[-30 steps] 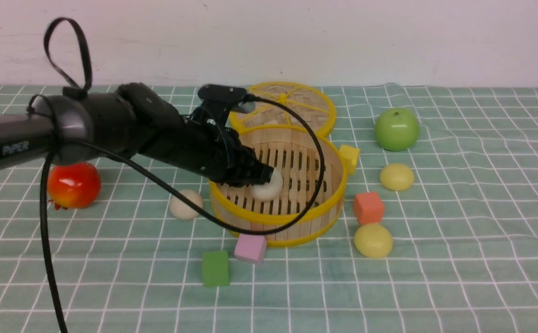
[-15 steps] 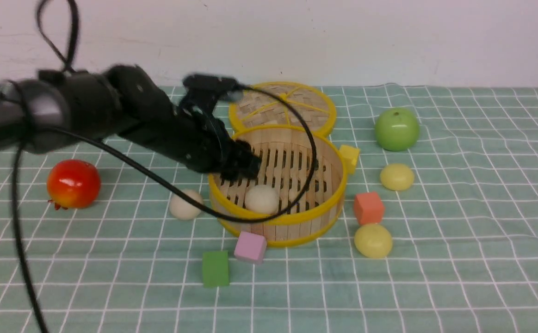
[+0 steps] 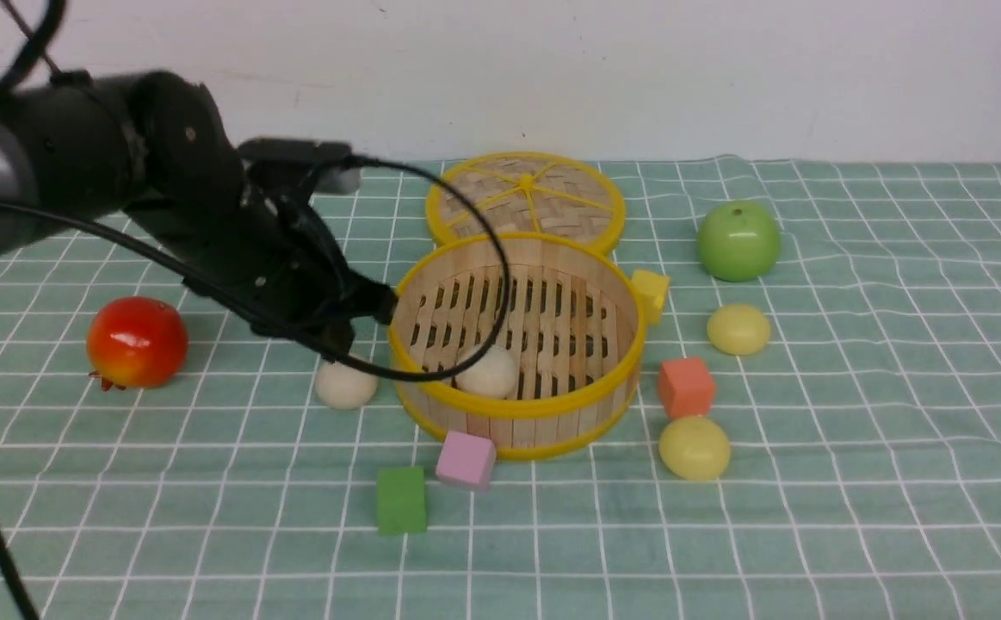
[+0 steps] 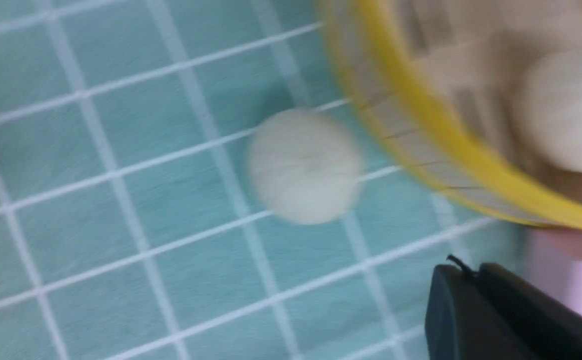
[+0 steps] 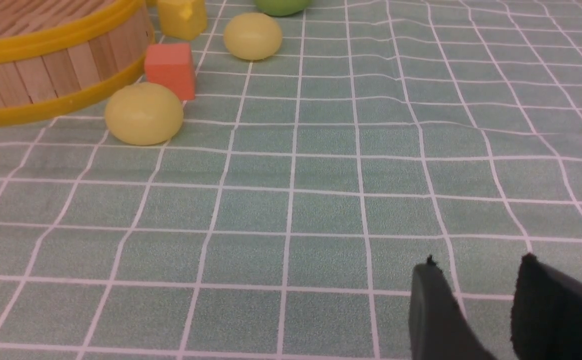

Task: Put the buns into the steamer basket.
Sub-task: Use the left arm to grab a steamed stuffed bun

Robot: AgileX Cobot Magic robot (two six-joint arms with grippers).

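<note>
A green checked cloth meets a white wall. Front view: one off-white bun sits in the steamer basket at its near rim. A second off-white bun lies just outside, below the left gripper. Two yellow buns lie right, with open cloth beyond. Left wrist view, blurred: fingers together, empty. Right wrist view: right gripper parted, empty.

No lettering, label, brand, number or sign can be read on anything around either pincer at this moment.

Left arm angled down, left tool empty, jaws nearly closed, right tool parted, empty.
</note>
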